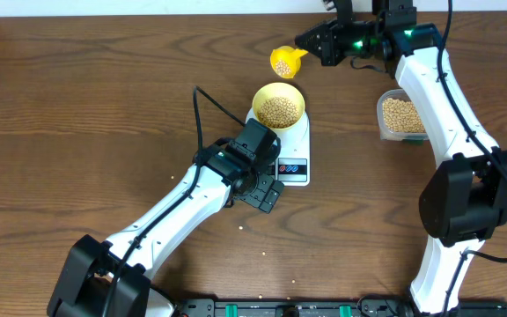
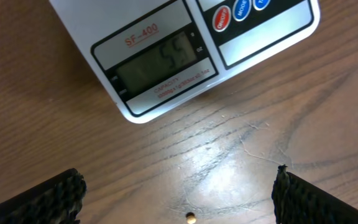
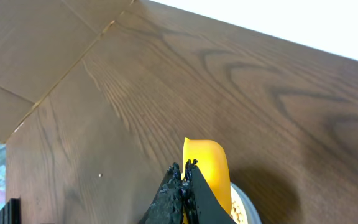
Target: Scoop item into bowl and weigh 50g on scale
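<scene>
The pale yellow bowl (image 1: 278, 107) stands on the white scale (image 1: 294, 150) and holds a pile of beige beans (image 1: 278, 111). The scale's grey display (image 2: 157, 65) shows in the left wrist view, with red and blue buttons beside it. My left gripper (image 1: 266, 192) is open and empty, low over the table just in front of the scale. My right gripper (image 1: 311, 46) is shut on the handle of the yellow scoop (image 1: 286, 62), held up behind the bowl with beans in its cup. The scoop (image 3: 211, 171) shows over the bowl rim (image 3: 244, 205) in the right wrist view.
A clear plastic tub (image 1: 400, 115) of beans stands right of the scale, partly under my right arm. A loose bean (image 2: 191, 217) lies between my left fingers; a few more are scattered on the front of the table (image 1: 241, 229). A black cable (image 1: 202, 110) runs left of the scale.
</scene>
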`<move>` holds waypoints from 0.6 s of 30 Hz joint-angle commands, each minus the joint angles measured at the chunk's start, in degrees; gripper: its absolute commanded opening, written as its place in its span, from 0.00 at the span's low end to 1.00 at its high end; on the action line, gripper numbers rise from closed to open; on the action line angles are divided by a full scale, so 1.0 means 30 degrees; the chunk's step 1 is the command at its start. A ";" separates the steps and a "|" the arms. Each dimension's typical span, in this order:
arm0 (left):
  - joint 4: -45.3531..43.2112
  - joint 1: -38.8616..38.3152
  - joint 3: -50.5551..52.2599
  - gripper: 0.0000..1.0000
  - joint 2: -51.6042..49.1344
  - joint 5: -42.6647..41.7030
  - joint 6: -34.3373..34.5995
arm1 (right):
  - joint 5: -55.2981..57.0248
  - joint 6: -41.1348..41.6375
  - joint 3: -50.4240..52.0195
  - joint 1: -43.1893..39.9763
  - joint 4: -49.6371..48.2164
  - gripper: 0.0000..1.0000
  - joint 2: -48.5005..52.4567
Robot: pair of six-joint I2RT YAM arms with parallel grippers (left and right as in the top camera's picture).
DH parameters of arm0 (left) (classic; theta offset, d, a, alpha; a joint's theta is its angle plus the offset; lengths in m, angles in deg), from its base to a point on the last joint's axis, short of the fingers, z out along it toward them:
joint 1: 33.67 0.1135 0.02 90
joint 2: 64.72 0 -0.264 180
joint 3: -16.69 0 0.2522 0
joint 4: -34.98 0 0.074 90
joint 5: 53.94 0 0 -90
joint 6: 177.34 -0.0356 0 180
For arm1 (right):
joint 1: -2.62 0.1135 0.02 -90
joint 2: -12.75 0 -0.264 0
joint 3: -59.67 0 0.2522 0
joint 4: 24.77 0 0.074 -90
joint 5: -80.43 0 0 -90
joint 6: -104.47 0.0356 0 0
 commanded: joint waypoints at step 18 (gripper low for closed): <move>0.0146 -0.0007 -0.0131 0.98 0.0044 0.1013 0.0291 | -0.0408 0.0794 -0.0437 0.0007 -0.1260 0.01 0.0007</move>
